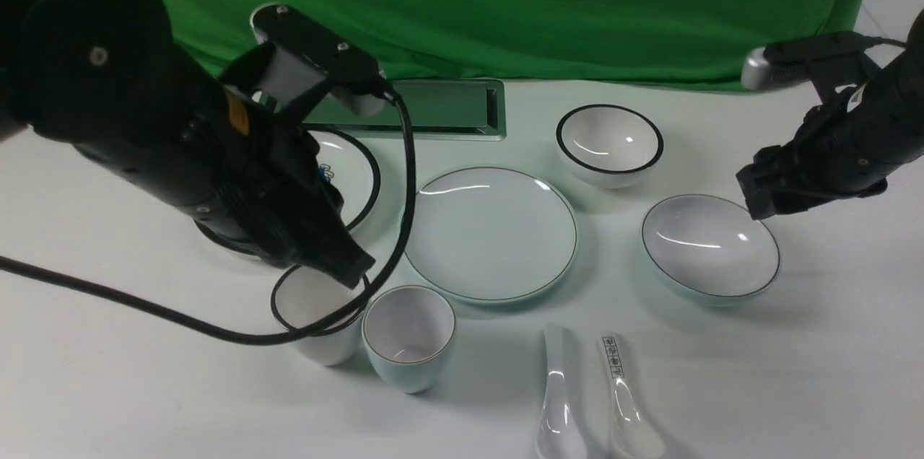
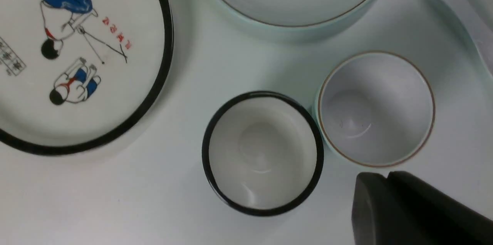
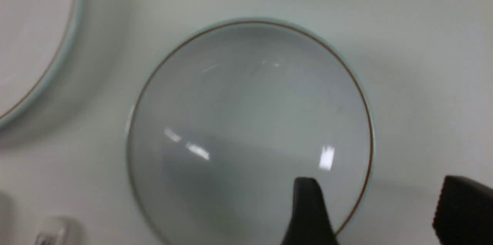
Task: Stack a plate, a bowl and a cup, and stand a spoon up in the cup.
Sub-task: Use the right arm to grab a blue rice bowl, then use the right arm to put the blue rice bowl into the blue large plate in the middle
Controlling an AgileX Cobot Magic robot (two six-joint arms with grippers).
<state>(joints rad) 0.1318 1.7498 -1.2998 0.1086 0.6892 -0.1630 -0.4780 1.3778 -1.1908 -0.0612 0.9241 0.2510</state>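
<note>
Eight pieces lie unstacked on the white table. The plate is in the middle, with the bowl to its right. The cup stands upright just in front of the plate's left edge. The spoon lies in front of the plate's right edge, scoop end toward me.

My right gripper hangs at the bowl's far right rim. Its fingers are spread, one over the bowl's inside and the other outside the rim, and they pinch nothing.

My left gripper hangs over the black-rimmed cup, which stands just left of the cup. Only a dark finger edge shows in my left wrist view, but that gripper is pressed together.

A lettered spoon lies just right of the spoon. A picture plate sits left of the plate, and a black-rimmed bowl sits behind the bowl.
</note>
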